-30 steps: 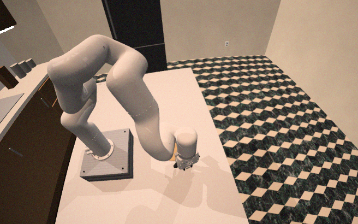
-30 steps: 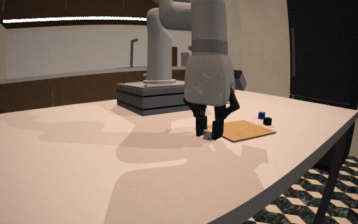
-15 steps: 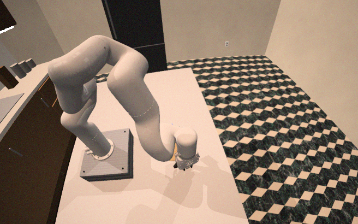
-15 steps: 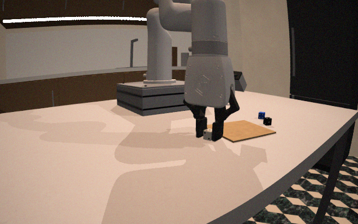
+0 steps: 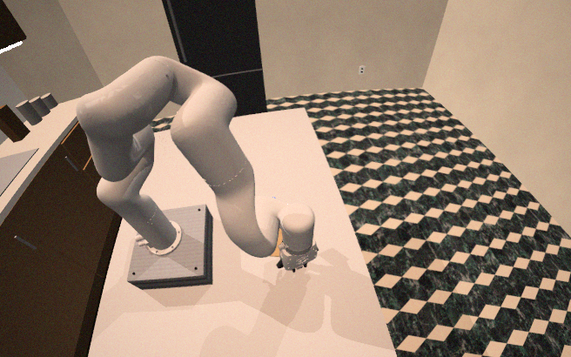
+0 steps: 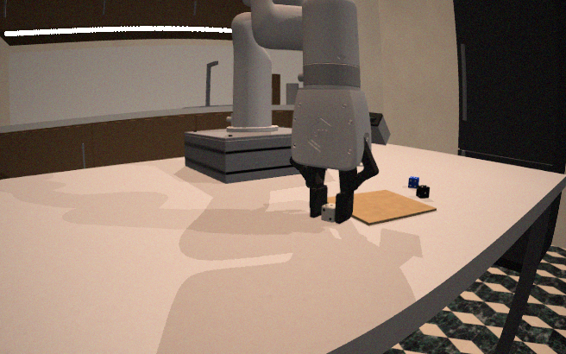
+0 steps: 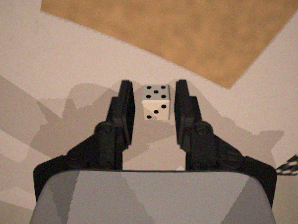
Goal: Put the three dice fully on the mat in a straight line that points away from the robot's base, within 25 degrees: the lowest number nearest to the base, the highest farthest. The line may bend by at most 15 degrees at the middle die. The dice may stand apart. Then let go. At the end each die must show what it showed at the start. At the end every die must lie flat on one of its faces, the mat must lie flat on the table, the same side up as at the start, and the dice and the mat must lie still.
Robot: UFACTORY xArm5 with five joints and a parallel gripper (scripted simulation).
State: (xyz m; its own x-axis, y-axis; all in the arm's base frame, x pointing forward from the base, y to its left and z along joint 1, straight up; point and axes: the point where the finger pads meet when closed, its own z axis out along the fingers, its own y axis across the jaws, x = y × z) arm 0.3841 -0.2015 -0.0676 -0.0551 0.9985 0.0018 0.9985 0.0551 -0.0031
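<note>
Two parted fingers of the pincer (image 5: 293, 269) (image 6: 331, 218) (image 7: 155, 102) flank the white die (image 6: 329, 212) (image 7: 156, 102) on the bench (image 5: 261, 331) (image 6: 259, 302) (image 7: 60, 65), gripping nothing — the first pick-up seems in hand; closing should come next. Just beyond, right, lies the bare mat (image 5: 278, 244) (image 6: 388, 207) (image 7: 165, 35). Farther right, the exterior view alone shows the black die (image 6: 423, 192) and blue die (image 6: 413, 182); the wrist view alone reads three on top of the white one.

The pale table (image 5: 278, 144) (image 6: 242, 268) (image 7: 90, 65) carries the mat (image 5: 278, 244) (image 6: 386, 206) (image 7: 165, 35), three dice and the robot's base (image 5: 196, 274) (image 6: 204, 160).

floor (image 5: 418, 244) (image 6: 444, 319): dark green with pale diamonds
walls (image 5: 326, 43) (image 6: 414, 78): beige, beyond the end effector
fridge (image 5: 218, 39) (image 6: 513, 82): black
</note>
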